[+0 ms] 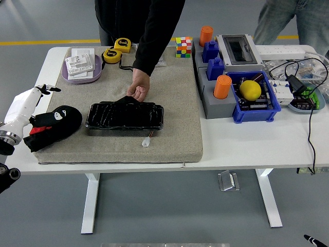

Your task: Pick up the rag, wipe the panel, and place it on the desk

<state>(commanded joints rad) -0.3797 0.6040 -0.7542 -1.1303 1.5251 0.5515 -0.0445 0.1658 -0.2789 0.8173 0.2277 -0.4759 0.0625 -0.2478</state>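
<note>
Presently catalogued: one glossy black rectangular panel [125, 116], lying flat on a beige felt mat [175, 139] over the white table [247, 149]. A person's hand [139, 88], in a black sleeve, reaches from the far side and pinches a dark bit of material at the panel's far edge; whether that scrap is the rag cannot be told.

One robot left hand [54, 126], white with black fingertips, hovers over the mat's left edge just beside the panel. Its fingers appear spread open around nothing. The right hand is out of view.

Step in hand, by judgement: pick-up not yet begun. Next move calls for locating the rag and closing on it before any wipe.

Other items: a lilac tray [81, 72] of white cards, two yellow tape measures [112, 54], a coloured puzzle cube [183, 46], a blue bin [255, 103] holding a yellow ball [250, 90].

Hard to make out: a small white piece near the panel's front edge.
</note>
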